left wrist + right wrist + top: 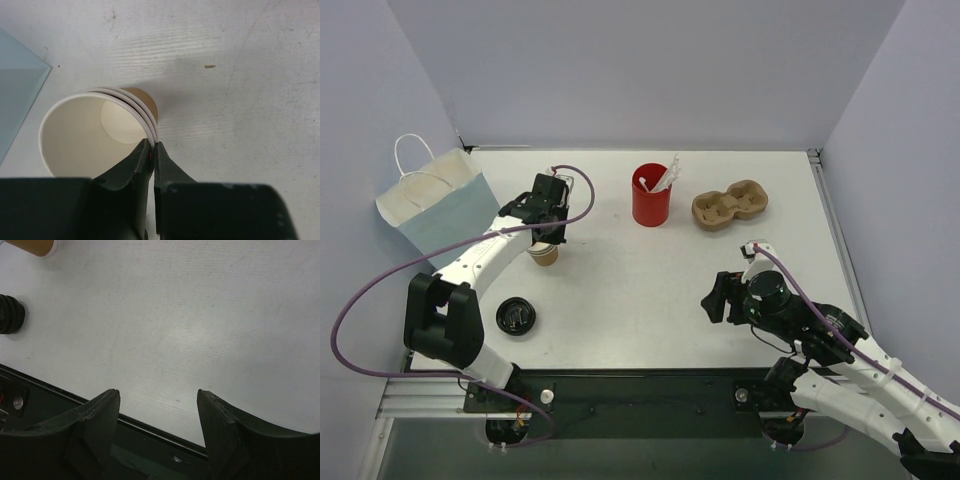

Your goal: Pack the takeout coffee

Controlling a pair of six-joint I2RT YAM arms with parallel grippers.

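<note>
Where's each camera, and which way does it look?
Top external: above and behind the arms, looking down on the table; both arms show.
Left wrist: on the left arm, looking down into the paper cups; the left gripper pinches their rim.
Right wrist: on the right arm, looking over the table; the right gripper shows, open.
Shared: top and right wrist both show the black lid.

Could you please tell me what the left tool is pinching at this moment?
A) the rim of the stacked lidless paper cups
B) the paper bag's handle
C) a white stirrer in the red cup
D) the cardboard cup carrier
A: in the left wrist view the left tool is closed on the rim of the stacked paper cups, lidless with cream insides.
</note>
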